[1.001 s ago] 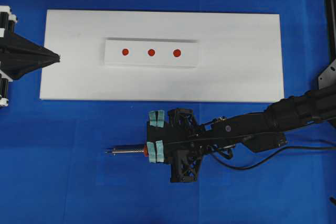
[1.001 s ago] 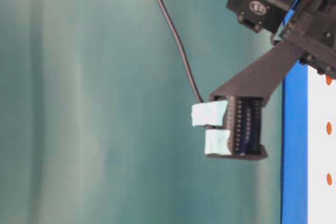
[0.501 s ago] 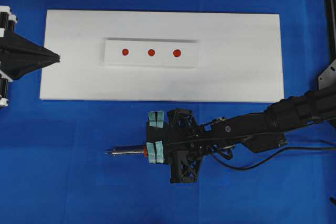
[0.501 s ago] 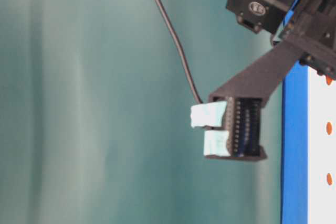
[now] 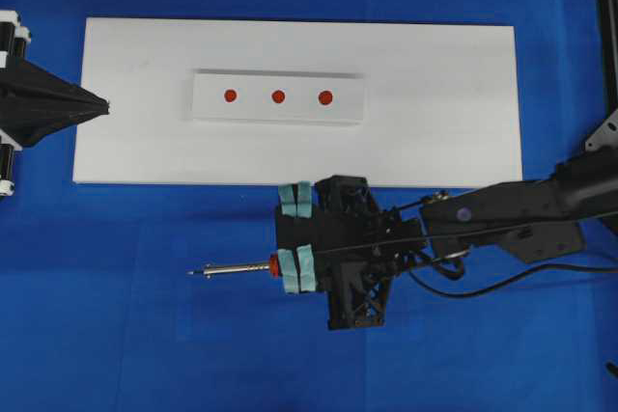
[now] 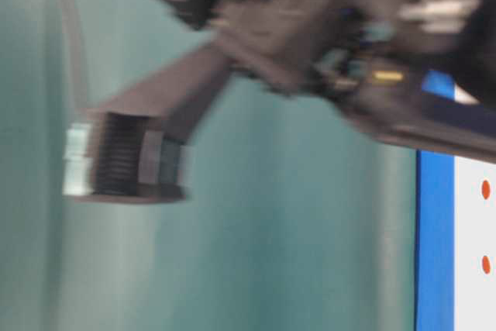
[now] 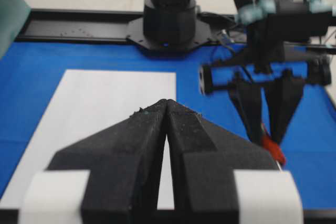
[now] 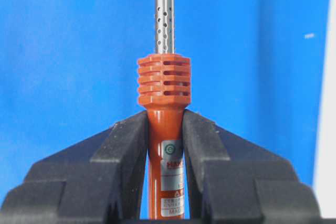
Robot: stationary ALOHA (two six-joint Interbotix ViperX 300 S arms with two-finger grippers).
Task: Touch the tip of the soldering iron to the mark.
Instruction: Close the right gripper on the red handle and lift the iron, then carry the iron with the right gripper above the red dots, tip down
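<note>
A: Where's the iron (image 8: 164,129)?

B: Clamped by its orange handle in the right gripper (image 5: 294,238), over blue cloth (image 5: 145,335) below the board (image 5: 444,113). The shaft points to nine o'clock, ending at the tip (image 5: 193,273).

A: And the mark (image 5: 278,96)?

B: At one o'clock from the tip, well apart, middle dot on the block (image 5: 348,103).

A: The left gripper (image 5: 104,106)?

B: Pinched together at the board's nine o'clock edge, holding nothing.

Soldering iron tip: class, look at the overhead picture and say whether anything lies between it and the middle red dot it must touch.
Nothing visible does. Between the tip and the mark lie only bare blue cloth and white board. The right gripper holds the soldering iron.
</note>
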